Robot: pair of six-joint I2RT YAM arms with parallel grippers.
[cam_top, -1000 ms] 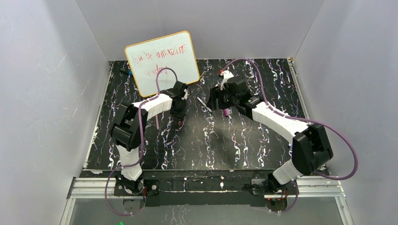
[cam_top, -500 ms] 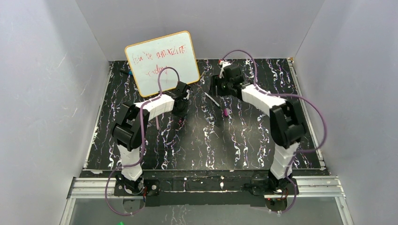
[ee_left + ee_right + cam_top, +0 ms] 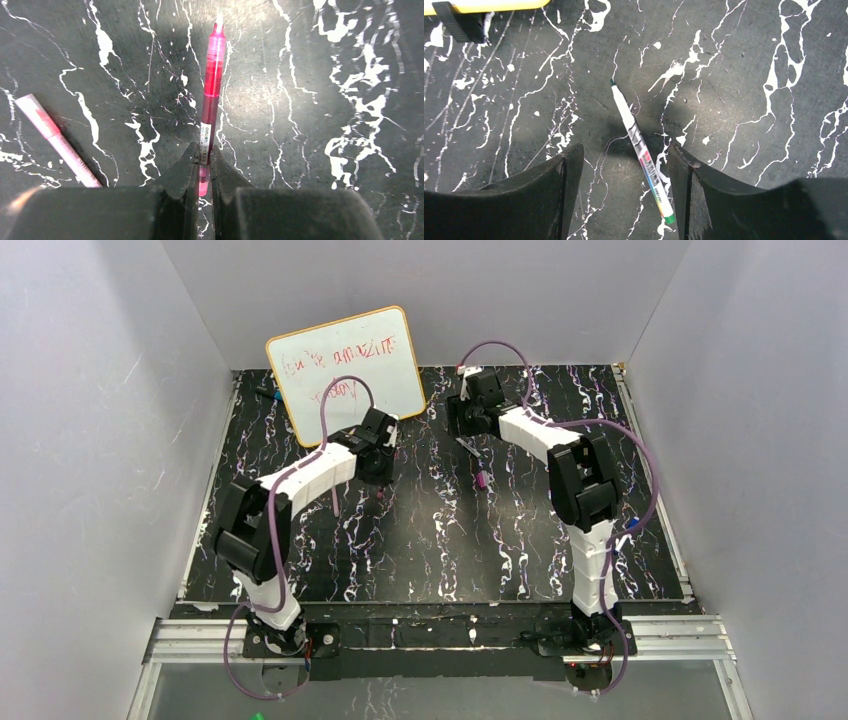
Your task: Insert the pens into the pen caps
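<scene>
My left gripper is shut on the rear end of the pink-red pen, whose tip points away from the jaws just over the black mat. A second pen, pale with a pink end, lies on the mat to the left of it. My right gripper stands open, low over a white-bodied marker with a green tip and green end; the marker lies slanted between the fingers, touching neither. A small magenta piece, seemingly a pen cap, lies just in front of the right gripper.
A yellow-framed whiteboard with red writing leans at the back left, close behind the left gripper; its corner shows in the right wrist view. A small dark blue object lies left of the board. Grey walls surround the mat.
My right arm has swung toward the back and lowered its open jaws over the white marker. My left jaws have shut on the pink-red pen.
</scene>
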